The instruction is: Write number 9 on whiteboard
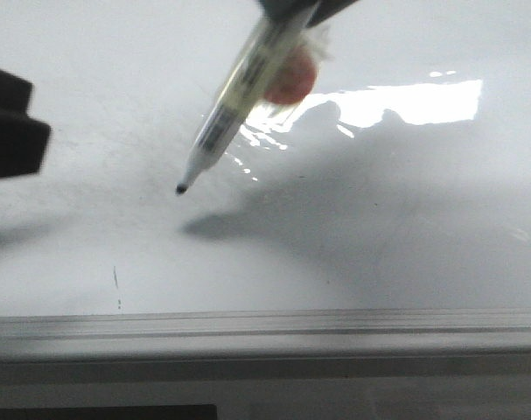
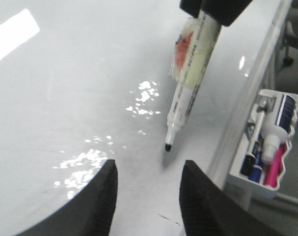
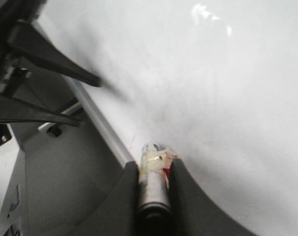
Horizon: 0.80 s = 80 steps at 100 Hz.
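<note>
The whiteboard [image 1: 396, 219] fills the front view, glossy white with a glare patch. No number 9 shows on it, only a tiny stray black dash [image 1: 116, 278]. My right gripper [image 1: 304, 9] is shut on a black-tipped marker [image 1: 248, 83] wrapped in tape. The marker slants down to the left, and its tip [image 1: 181, 187] hangs a little above the board, apart from its shadow. The marker also shows in the left wrist view [image 2: 190, 83] and in the right wrist view [image 3: 153, 182]. My left gripper [image 2: 148, 172] is open and empty, low over the board near the tip.
The board's grey metal frame edge [image 1: 265, 328] runs along the front. A white pen tray [image 2: 266, 147] with several markers hangs outside the frame. My left gripper's black fingers [image 1: 11, 127] sit at the left edge of the front view.
</note>
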### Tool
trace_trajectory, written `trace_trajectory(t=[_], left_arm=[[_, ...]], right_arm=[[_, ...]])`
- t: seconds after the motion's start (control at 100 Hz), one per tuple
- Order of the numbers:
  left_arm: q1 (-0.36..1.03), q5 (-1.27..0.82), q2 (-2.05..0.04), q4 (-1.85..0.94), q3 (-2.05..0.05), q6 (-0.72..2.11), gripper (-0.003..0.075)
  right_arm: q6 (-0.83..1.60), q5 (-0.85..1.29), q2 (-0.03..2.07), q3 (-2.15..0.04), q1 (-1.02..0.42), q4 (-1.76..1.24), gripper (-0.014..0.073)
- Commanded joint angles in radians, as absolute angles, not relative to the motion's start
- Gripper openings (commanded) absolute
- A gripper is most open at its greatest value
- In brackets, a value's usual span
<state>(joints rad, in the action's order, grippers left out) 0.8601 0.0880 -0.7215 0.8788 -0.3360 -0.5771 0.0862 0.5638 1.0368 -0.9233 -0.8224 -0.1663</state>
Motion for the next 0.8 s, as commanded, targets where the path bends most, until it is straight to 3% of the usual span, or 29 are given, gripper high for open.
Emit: trace_trajectory(t=[0.0,0.28,0.48,0.79], left_arm=[[0.860,0.067,-0.645,0.840,-0.367,-0.595,0.0283],[0.860,0.041,-0.585,0.786,-0.367,-0.595,0.0283],[0.860,0.041,-0.585,0.786,-0.367,-0.595,0.0283],[0.860,0.041,-0.585,0.786,-0.367,-0.595,0.0283]], right_arm=[[0.080,0.525,1.000,-0.977,-0.760,-0.163,-0.0052],[0.078,0.543,1.057,-1.065,-0.659,-0.163,-0.0052],[0.084,0.602,1.160,-1.086,-0.692,-0.160,-0.0053],[0.069,0.648,1.102,-1.144,-0.628,-0.105,-0.0053]])
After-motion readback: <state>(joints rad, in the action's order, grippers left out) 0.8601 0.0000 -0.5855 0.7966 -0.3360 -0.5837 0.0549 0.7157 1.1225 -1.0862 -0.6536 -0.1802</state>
